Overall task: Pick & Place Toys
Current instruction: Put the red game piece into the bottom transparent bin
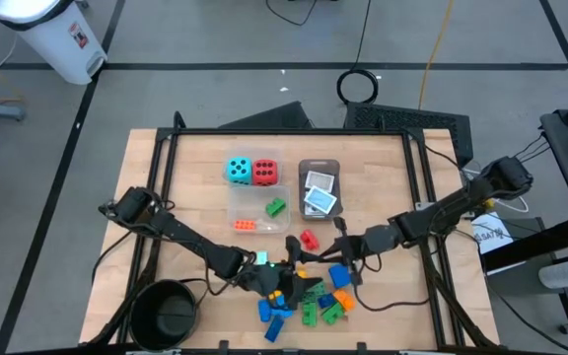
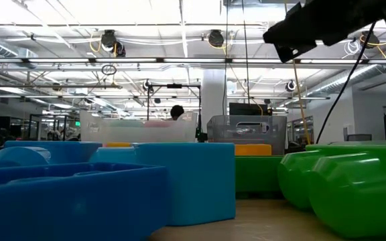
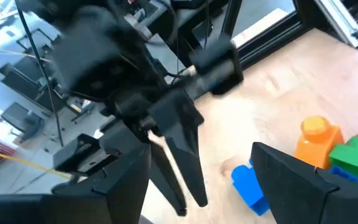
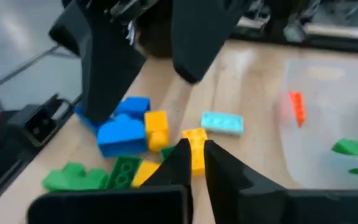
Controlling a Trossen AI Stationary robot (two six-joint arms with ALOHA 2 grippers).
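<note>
1. Both grippers met over the brick pile [image 1: 309, 296] near the front edge of the table [image 1: 195, 158], a little right of its middle. The left gripper [image 1: 282, 283] reached in from the left edge, its jaws spread with nothing between them.
2. The right gripper [image 4: 194, 163] came from the right edge, fingers nearly closed on nothing, a yellow brick [image 4: 196, 149] lying on the table beyond their tips.
3. The coming move seemed to turn on this: the yellow brick lay straight ahead of the right gripper, its long axis running along the fingers, and the light-blue brick [image 4: 222, 122] sat just beyond it, crosswise. The right arm was the nearer one.
4. Past the pile, toward the middle of the table, stood a clear tub [image 1: 257, 207] holding a green and an orange brick, with a red brick [image 1: 309, 240] loose beside it.
5. Farther back, the teal die [image 1: 238, 170] and red die [image 1: 263, 173] touched, next to a second tub [image 1: 319, 187] with cards.
6. The arms hid much of the pile from above, and the low view showed only looming blue and green bricks.
</note>
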